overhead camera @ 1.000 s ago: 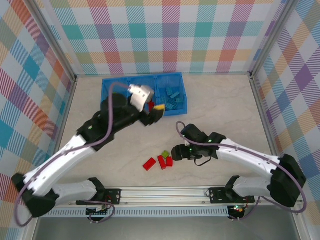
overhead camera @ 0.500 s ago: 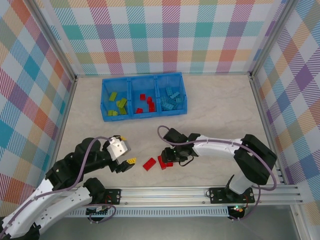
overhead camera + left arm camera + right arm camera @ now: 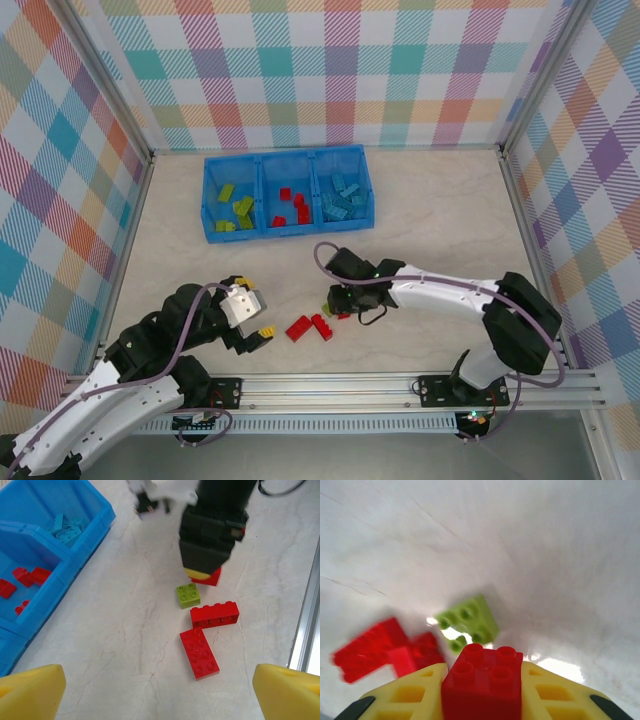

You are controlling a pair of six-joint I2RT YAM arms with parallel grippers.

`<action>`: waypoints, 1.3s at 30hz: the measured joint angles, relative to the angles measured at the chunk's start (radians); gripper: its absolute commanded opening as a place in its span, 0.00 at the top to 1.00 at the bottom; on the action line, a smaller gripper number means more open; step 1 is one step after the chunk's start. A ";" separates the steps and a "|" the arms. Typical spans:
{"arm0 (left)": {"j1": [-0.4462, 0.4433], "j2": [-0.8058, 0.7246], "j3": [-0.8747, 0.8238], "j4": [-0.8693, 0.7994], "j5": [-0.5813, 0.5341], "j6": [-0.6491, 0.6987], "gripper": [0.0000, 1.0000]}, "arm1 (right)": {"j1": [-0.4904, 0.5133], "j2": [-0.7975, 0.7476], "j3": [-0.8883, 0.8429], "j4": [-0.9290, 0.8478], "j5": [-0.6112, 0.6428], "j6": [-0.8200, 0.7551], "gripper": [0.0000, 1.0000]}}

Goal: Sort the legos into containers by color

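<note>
Lifting off the counter [image 3: 440,220], the right hand [image 3: 340,298] now pinches one red brick [image 3: 482,677], bound for the tray's [image 3: 288,234] middle compartment. Two red bricks [image 3: 214,615] and a green brick [image 3: 188,594] remain below. The left hand [image 3: 256,332] waits, spread.

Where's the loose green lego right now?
In the left wrist view the green lego sits on the table between the right gripper, which is shut on a small red brick, and a longer red brick lying flat.

The top camera looks down from behind; both wrist cameras, the right closest, share the lime green brick [image 3: 188,595] near the middle.
</note>
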 measured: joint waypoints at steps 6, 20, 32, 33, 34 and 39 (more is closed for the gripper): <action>0.001 -0.052 -0.028 0.036 -0.057 0.005 0.00 | -0.019 0.066 0.328 0.056 0.063 -0.187 0.76; 0.063 -0.108 -0.038 0.066 -0.231 0.012 0.00 | -0.142 0.581 0.749 0.261 0.170 -0.495 0.73; 0.063 -0.097 -0.039 0.078 -0.219 0.012 0.00 | -0.154 0.680 0.940 0.261 0.185 -0.573 0.49; 0.063 -0.097 -0.039 0.078 -0.217 0.012 0.00 | -0.155 0.672 0.933 0.257 0.182 -0.573 0.49; 0.063 -0.097 -0.039 0.078 -0.215 0.012 0.00 | -0.156 0.653 0.911 0.253 0.177 -0.573 0.49; 0.063 -0.097 -0.045 0.078 -0.129 0.019 0.00 | -0.157 0.415 0.637 0.238 0.103 -0.556 0.45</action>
